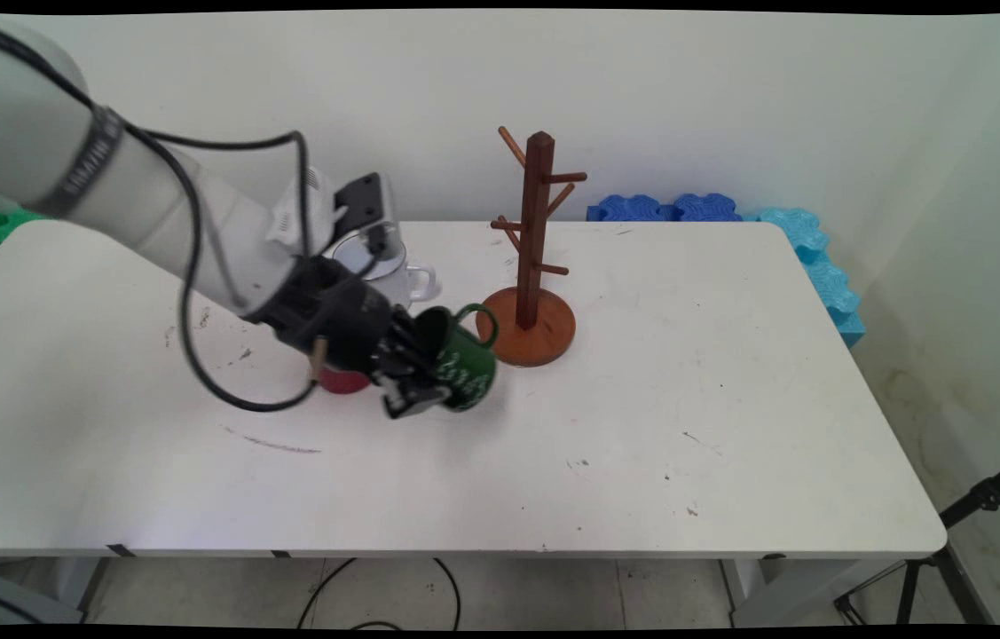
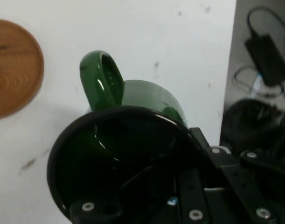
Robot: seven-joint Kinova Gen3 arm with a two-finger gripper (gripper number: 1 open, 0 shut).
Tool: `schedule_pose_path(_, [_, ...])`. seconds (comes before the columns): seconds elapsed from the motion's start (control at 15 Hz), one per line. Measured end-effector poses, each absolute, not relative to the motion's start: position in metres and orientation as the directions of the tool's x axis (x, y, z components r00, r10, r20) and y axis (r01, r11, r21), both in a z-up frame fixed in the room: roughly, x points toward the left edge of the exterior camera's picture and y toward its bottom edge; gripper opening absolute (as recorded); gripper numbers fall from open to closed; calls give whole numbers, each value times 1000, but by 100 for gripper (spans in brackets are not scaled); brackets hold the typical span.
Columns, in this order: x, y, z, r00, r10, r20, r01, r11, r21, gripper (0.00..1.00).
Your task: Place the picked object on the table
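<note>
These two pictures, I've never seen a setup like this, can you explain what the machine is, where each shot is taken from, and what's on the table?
The machine is a white robot arm ending in a black two-finger gripper. One picture looks down across the white table from a fixed camera; the other comes from a camera on the hand itself, looking along the gripper. The gripper is closed over the rim of a green mug, one finger inside it, holding it tilted. Beside the mug stands a wooden mug tree on a round base. Behind the arm sits a white mug, and something red shows under the gripper, mostly hidden.
</note>
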State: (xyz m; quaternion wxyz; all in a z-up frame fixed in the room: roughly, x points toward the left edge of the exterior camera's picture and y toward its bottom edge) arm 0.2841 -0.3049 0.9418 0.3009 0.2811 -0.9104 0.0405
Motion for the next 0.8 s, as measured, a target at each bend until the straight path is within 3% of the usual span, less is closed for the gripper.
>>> schedule_pose_path(0.8, [333,-299,959,-863,-413,291,-432,902,-1,0])
